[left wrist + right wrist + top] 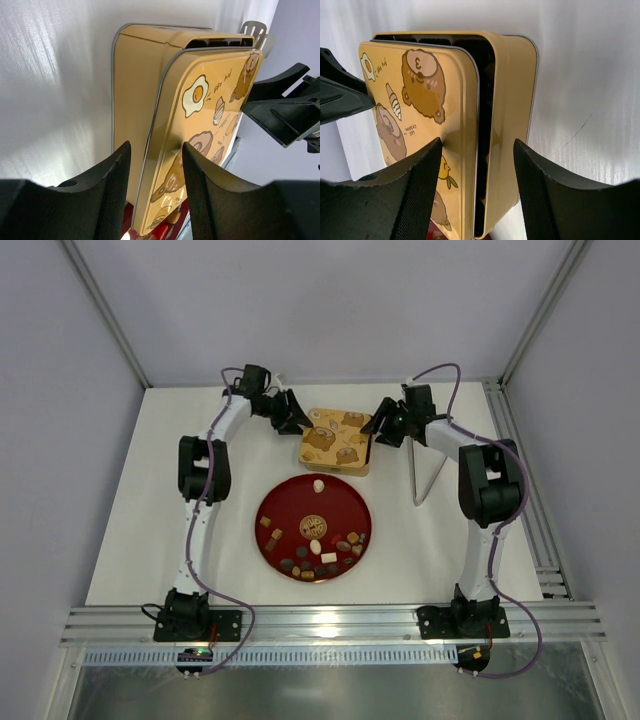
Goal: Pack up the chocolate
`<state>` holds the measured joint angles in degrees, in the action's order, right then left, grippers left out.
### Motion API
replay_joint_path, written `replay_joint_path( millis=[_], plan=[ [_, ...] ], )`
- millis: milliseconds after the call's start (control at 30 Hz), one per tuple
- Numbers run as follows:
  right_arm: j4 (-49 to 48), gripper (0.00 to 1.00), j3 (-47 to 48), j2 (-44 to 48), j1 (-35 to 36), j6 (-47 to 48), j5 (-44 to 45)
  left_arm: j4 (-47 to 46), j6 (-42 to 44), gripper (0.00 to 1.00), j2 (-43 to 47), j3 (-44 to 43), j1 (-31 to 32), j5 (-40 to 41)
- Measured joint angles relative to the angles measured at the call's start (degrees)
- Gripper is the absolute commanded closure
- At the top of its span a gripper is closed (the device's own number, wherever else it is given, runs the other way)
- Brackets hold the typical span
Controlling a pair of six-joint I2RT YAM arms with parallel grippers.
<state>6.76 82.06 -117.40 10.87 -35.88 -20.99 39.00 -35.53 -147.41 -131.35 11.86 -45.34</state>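
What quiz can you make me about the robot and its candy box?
1. True or false: the lid lies on the red plate.
2. Where are the chocolates? A) on the red plate B) on top of the lid C) on the bare table
3. Fill in the blank: the left gripper and the right gripper each reach around an edge of the lid with fingers ___ (open or shut).

Key: 1 false, it sits askew on the tin. 2 A. 3 open.
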Motion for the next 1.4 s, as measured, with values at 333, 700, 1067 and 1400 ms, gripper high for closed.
replay_joint_path(
  millis=[333,700,1067,1400],
  plan=[
    [1.0,0.4,2.1,-1.5,0.3,0.1,0.0,1.3,0.0,0.48,0.0,-1.4,1.0,3.0],
    [2.3,0.47,4.4,-2.6,0.3,0.9,0.0,2.5,0.2,0.44,0.0,-2.2,2.3,6.7],
    [2.5,0.47,6.9,-4.3,1.4,2.4,0.0,2.5,0.3,0.36,3.7,2.8,3.6,11.6],
    [2.7,0.42,7.8,-5.2,2.0,3.3,-1.2,2.5,1.1,0.33,7.0,7.1,4.2,14.8]
  ],
)
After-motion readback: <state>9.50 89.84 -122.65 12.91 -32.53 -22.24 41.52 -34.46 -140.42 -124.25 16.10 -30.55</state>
